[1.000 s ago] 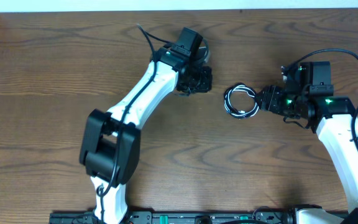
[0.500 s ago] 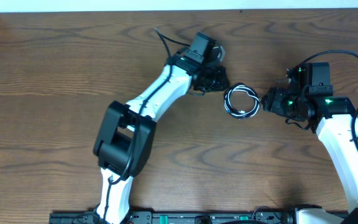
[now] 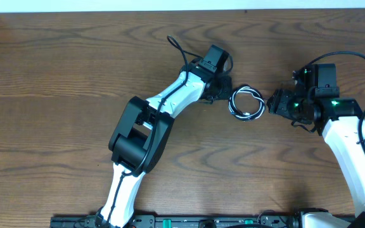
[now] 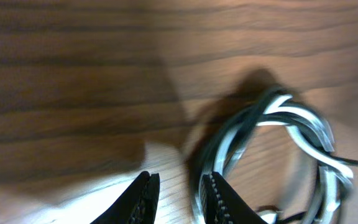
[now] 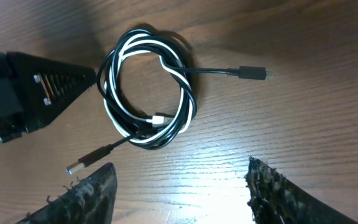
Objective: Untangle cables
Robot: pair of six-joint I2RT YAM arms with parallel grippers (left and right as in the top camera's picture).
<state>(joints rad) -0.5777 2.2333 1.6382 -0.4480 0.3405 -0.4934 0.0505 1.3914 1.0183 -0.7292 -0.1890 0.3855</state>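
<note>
Black and white thin cords (image 5: 148, 138) lie intertwined mid-frame, nothing separated yet. Left gripper (image 4: 179, 180) slightly parted, right gripper (image 5: 180, 167) spread wide, both empty.

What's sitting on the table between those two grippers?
Only the coiled black and white cables lie between the left gripper and the right gripper. The overhead view shows this most clearly.

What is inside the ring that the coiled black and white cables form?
Inside the ring of cables, bare wooden table shows, plus one small white plug end tucked against the inner edge. Which strand runs under which at the twists cannot be fully read.
</note>
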